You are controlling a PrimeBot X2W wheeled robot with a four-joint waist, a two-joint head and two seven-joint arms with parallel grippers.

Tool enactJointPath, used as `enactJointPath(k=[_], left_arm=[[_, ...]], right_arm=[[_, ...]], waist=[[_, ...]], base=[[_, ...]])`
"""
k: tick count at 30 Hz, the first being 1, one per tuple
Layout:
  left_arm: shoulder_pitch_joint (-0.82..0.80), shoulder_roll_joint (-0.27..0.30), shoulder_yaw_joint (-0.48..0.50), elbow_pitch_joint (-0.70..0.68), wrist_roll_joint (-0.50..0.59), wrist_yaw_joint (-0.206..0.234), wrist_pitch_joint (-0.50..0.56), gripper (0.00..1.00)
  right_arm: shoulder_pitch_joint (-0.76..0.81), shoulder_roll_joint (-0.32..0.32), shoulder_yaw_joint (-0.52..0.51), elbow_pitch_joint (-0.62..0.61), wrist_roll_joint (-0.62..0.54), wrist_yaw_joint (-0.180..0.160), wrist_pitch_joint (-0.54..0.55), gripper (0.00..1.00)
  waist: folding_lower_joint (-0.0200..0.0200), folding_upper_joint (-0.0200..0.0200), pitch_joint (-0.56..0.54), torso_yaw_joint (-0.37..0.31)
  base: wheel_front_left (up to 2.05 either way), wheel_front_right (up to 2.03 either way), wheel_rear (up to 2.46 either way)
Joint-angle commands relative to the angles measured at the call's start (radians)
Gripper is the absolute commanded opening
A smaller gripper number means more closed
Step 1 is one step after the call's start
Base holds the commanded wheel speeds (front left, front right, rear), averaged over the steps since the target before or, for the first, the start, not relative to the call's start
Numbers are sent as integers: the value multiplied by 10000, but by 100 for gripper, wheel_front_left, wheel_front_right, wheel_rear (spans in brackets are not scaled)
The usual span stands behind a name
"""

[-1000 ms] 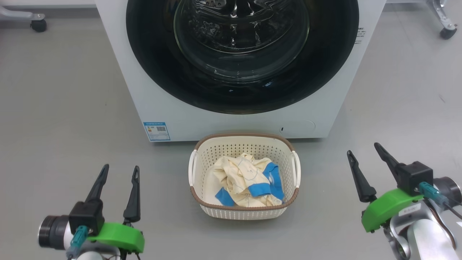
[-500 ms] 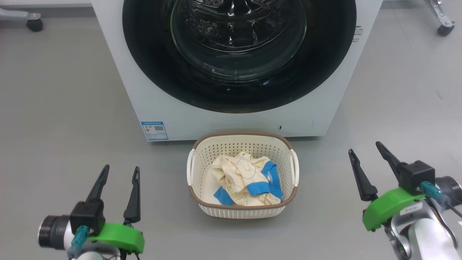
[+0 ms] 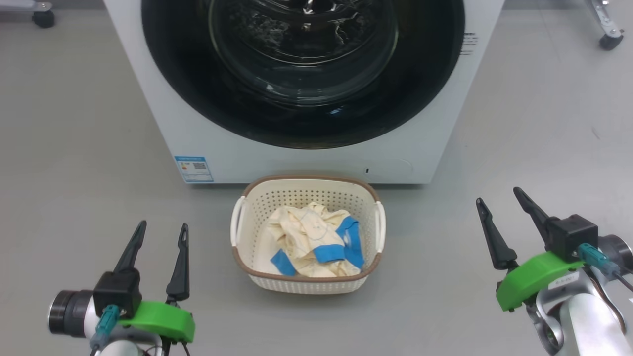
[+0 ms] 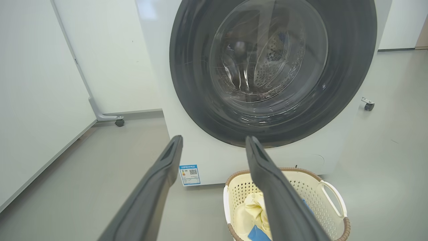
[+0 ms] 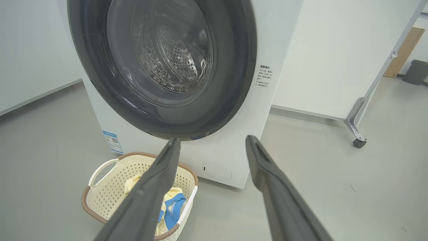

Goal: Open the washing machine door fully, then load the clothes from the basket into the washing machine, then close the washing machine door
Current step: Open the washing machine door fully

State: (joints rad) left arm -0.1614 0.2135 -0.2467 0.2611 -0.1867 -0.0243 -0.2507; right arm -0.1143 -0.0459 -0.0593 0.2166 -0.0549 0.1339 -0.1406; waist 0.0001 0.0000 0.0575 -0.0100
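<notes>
Jaws of the left gripper (image 3: pixel 163 224) and right gripper (image 3: pixel 497 195) stand wide and empty; the basket (image 3: pixel 306 286) with the clothes (image 3: pixel 301 232) sits between them, the shut washing machine door (image 3: pixel 306 129) beyond their tips.

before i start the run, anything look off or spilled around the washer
Nothing stands out. The washing machine door looks shut and intact, the basket stands upright before it, the clothes lie crumpled wholly inside, and the left end effector and the right end effector are open and empty.

Head above, wrists seemingly low; shared basket (image 3: pixel 306 286)
</notes>
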Motion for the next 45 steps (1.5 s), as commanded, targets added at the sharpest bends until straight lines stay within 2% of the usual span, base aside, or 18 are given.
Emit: enactJointPath(k=[1, 23, 45], left_arm=[[-550, 221, 344, -295, -64, 82, -109, 100], [-540, 214, 319, -391, -214, 156, -110, 100], [-469, 271, 191, -291, -212, 213, -110, 100]], right_arm=[[-495, -120, 171, -299, -109, -32, -99, 100], [-496, -80, 40, -314, -156, -32, -127, 100], [-420, -54, -12, -334, -159, -32, -124, 100]], waist=[[-1, 0, -2, -4], [-1, 0, -22, -137], [-1, 0, -101, -194]], base=[[123, 123, -246], [112, 112, -225], [13, 13, -27]])
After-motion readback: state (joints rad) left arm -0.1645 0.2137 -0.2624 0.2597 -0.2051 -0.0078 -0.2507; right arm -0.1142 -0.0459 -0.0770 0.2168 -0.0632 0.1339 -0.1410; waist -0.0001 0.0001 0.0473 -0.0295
